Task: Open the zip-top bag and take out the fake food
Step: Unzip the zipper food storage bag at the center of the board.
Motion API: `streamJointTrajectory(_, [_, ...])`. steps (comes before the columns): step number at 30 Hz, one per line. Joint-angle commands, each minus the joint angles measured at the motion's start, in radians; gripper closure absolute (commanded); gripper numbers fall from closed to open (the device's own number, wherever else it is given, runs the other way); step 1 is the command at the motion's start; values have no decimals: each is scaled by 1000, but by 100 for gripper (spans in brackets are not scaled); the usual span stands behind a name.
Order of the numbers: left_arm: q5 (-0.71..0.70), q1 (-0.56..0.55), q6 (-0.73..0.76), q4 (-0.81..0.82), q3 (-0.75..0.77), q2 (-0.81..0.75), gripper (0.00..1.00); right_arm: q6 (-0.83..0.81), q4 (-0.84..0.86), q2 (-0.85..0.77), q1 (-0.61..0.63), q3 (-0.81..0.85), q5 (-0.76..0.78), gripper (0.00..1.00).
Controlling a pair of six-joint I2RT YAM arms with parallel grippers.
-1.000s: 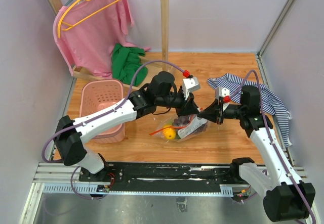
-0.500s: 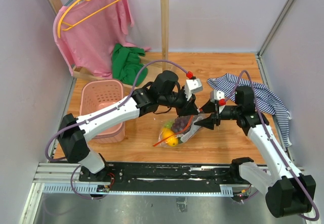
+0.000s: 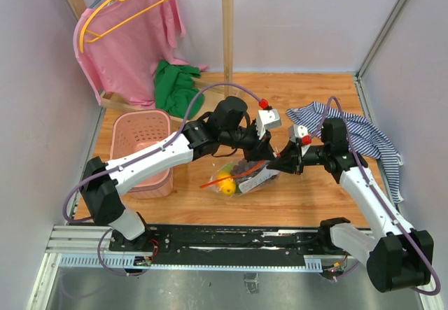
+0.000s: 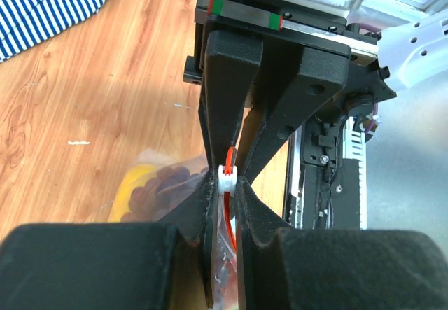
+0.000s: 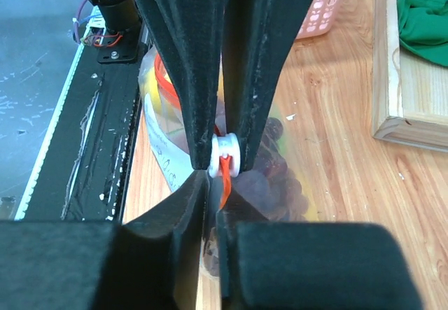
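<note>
Both arms reach inward over the table (image 3: 315, 199), elbows bent and fingertips meeting head-on. The left gripper (image 3: 268, 160) and right gripper (image 3: 278, 163) each pinch narrowly on the red zip edge of the bag (image 3: 246, 182). It sags beneath them at mid-table, with the toy food (image 3: 225, 182) inside.

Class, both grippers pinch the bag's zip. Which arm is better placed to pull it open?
Probably the right. The right gripper grips the zip at the outer end of the bag and can draw back along its arm; the left gripper reaches over it, better for anchoring.
</note>
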Motion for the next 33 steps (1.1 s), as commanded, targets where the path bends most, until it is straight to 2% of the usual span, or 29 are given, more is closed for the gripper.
streamJointTrajectory(1, [27, 5, 11, 30, 46, 0, 100, -24, 0, -31, 22, 37, -30, 97])
streamJointTrajectory(6, [-41, 6, 24, -2, 46, -8, 100, -11, 1, -99, 16, 41, 21, 99])
streamJointTrajectory(9, [-108, 5, 43, -33, 52, -17, 100, 53, 30, -130, 4, 41, 76, 99])
streamJointTrajectory(18, [-234, 5, 74, -120, 96, -16, 99, 165, 65, -137, -3, 55, 203, 99])
streamJointTrajectory(23, [-245, 4, 73, -133, 98, -21, 99, 183, 79, -139, -6, 53, 216, 99])
streamJointTrajectory(28, [-182, 5, 56, -132, 87, -26, 100, 190, 106, -130, -8, 41, 160, 99])
streamJointTrajectory(29, [-168, 5, 56, -127, 80, -30, 100, 196, 121, -122, -8, 31, 129, 97])
streamJointTrajectory(33, [-148, 5, 70, -105, 50, -50, 100, 110, 90, -124, -7, 25, 73, 49])
